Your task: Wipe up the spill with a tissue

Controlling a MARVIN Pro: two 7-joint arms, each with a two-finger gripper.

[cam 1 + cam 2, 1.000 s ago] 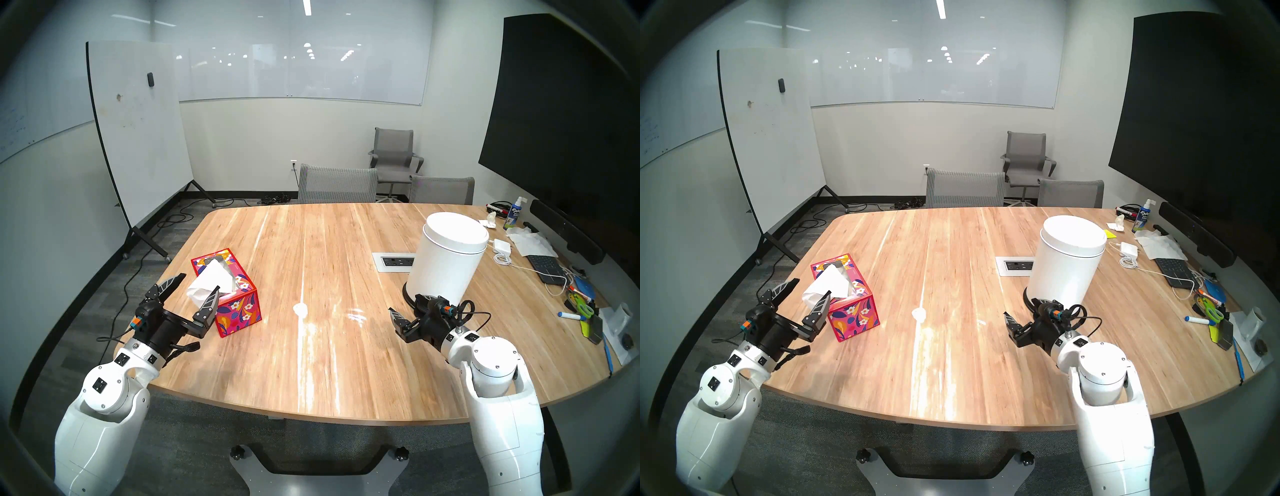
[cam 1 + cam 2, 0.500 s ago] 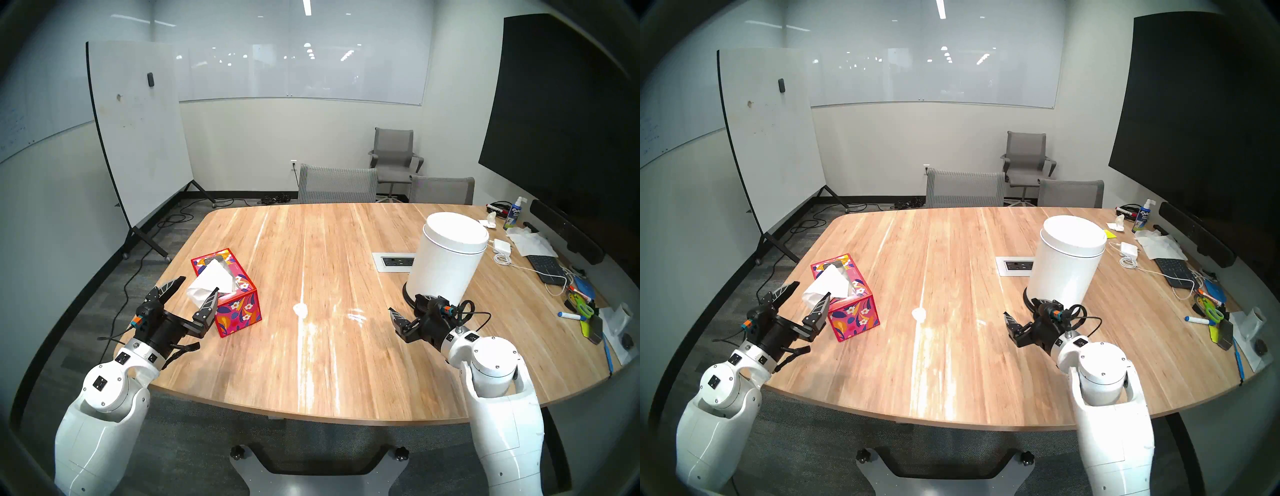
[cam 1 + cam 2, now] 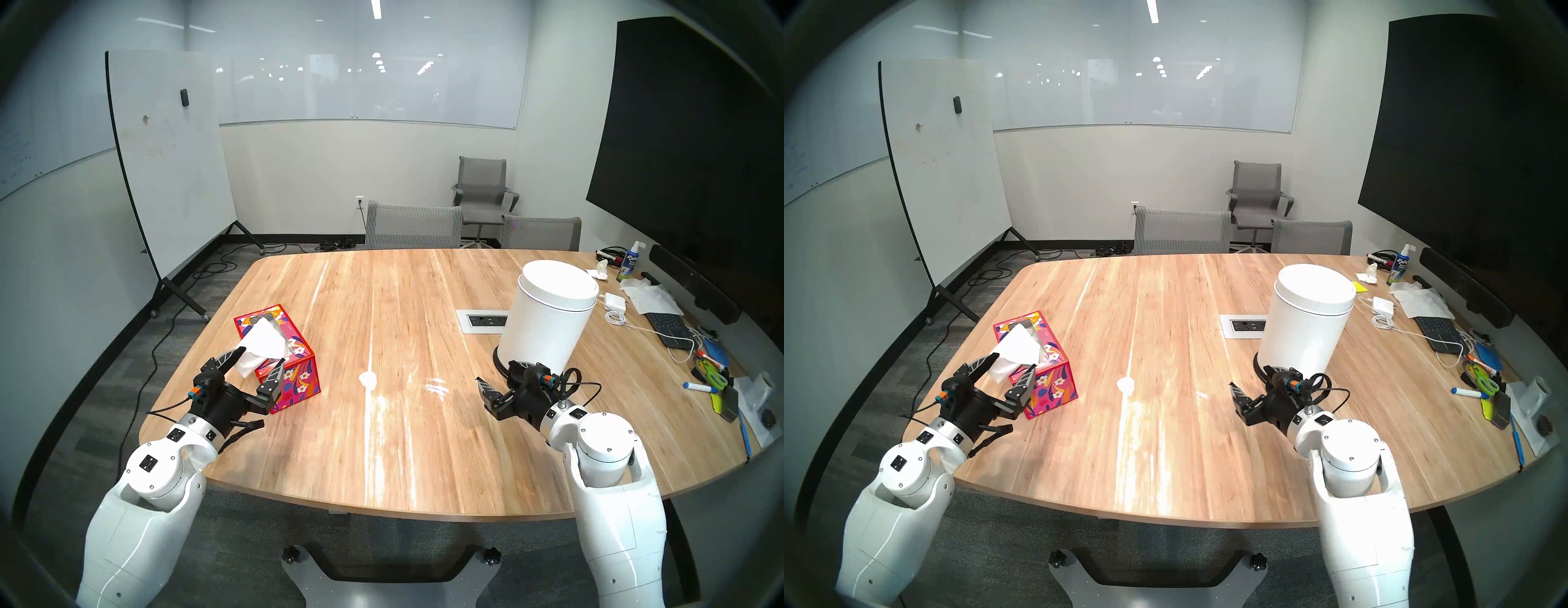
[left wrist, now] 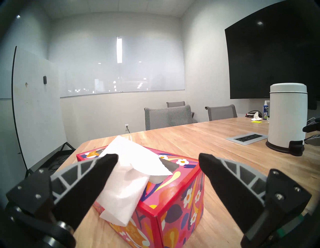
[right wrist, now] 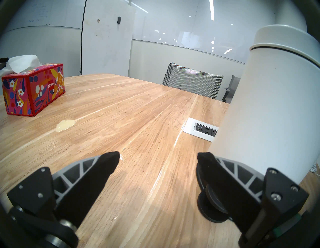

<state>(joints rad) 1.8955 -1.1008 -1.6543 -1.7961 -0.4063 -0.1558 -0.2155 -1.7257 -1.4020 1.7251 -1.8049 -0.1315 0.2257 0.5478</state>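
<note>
Our left gripper [image 4: 156,160] is spread wide around the tissue [image 4: 128,175] sticking out of the tissue box [image 4: 173,199]; nothing gripped. Right gripper [image 5: 158,158] also open, idle. The spill [image 3: 367,379] sits right of the box. Risks: pinching cardboard too, dragging the box; contact with the left finger probably, hard to tell.

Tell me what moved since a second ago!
The left gripper moved in toward the tissue poking out of the red flowery box. Its open fingers now sit on either side of the tissue, but they haven't grabbed it yet. The right gripper, the white bin, the box and the spill stayed put.
</note>
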